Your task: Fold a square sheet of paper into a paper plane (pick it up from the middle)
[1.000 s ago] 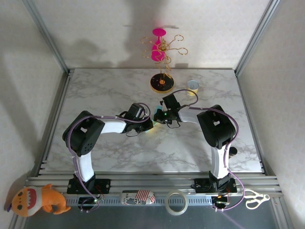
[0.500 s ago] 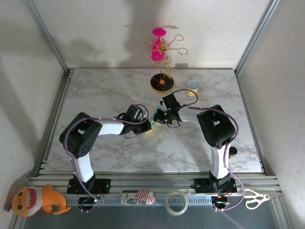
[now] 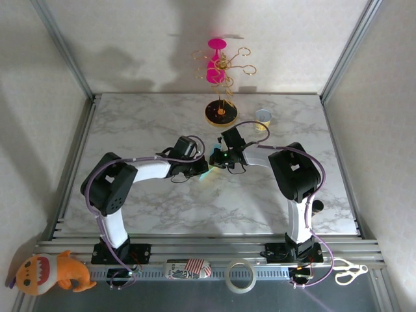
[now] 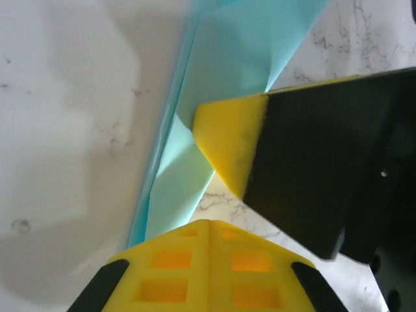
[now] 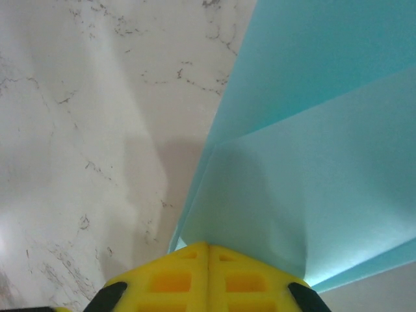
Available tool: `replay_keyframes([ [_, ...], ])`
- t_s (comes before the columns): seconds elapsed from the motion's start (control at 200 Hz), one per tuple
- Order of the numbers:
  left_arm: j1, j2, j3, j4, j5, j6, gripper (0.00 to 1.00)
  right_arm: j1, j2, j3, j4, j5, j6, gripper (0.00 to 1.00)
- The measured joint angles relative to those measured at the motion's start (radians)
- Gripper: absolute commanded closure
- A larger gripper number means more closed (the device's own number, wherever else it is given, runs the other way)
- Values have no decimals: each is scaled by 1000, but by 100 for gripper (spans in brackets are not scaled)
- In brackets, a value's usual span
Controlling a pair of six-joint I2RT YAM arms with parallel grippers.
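Observation:
The square sheet of paper (image 4: 250, 55) lies folded on the marble table, a teal strip with layered flaps and a long crease (image 5: 305, 136). In the top view just a teal sliver of the paper (image 3: 206, 175) peeks out where both arms meet. My left gripper (image 4: 208, 224) is shut, its yellow tips low over the paper's near end. My right gripper (image 5: 208, 246) is shut too, and its yellow fingertip (image 4: 231, 140) presses down on the folded paper. Nothing shows between either pair of fingers. In the top view the left gripper (image 3: 203, 169) and right gripper (image 3: 215, 161) nearly touch.
A black-and-yellow stand base (image 3: 220, 113) with a gold wire rack and a pink glass (image 3: 216, 62) stands at the back centre. A small cup (image 3: 262, 118) sits to its right. A plush toy (image 3: 52, 273), tape roll (image 3: 240, 276) and scissors (image 3: 348, 270) lie along the near rail.
The left arm's elbow has swung a little to the left, and its wrist drew back slightly and then returned. The right arm has stayed still on the paper.

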Motion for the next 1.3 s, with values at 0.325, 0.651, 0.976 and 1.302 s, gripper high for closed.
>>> replay_keyframes([
  [0.325, 0, 43, -1, -10, 6, 38, 100, 0, 4, 11, -14, -2, -4, 93],
  [0.651, -1, 32, -13, -24, 11, 125, 100, 0, 9, 23, -33, -3, -7, 92],
  [0.976, -7, -5, -42, -74, -1, 203, 100, 0, 13, 28, -37, -3, -7, 92],
  [1.302, -16, -80, -115, -123, -13, 225, 100, 0, 15, 29, -37, -11, -7, 92],
])
